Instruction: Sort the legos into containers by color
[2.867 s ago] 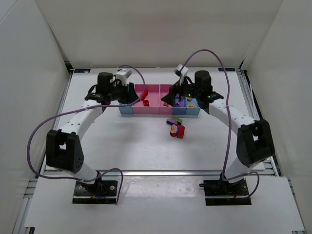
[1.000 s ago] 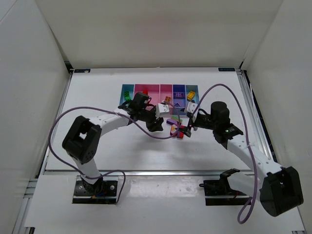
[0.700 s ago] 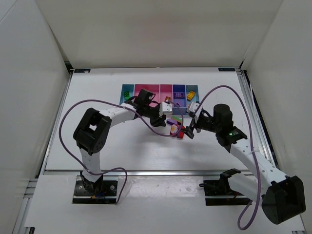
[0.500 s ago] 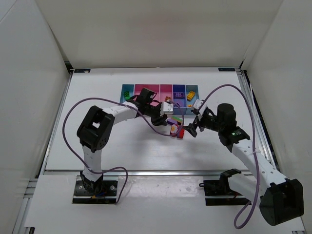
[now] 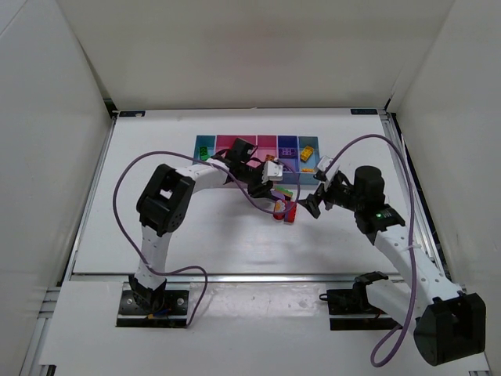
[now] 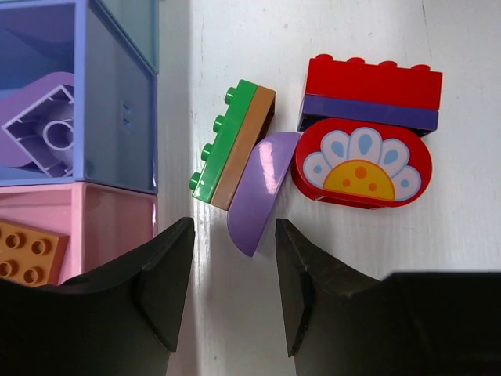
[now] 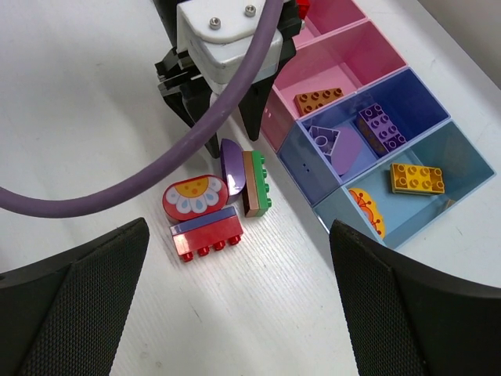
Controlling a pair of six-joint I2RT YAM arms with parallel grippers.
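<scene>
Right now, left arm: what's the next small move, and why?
Probably ease the left end effector forward and close on the purple half-round piece: its open jaws frame the piece's near end, which leans on the green-and-tan brick. The blue bin beside it holds purple pieces.

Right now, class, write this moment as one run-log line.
left hand: open around end of purple curved lego | right hand: open, empty | loose beside bins: green brick, red flower piece, red-purple brick

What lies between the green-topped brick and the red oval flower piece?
A purple half-round plastic piece, shown clearly in the left wrist view.
</scene>
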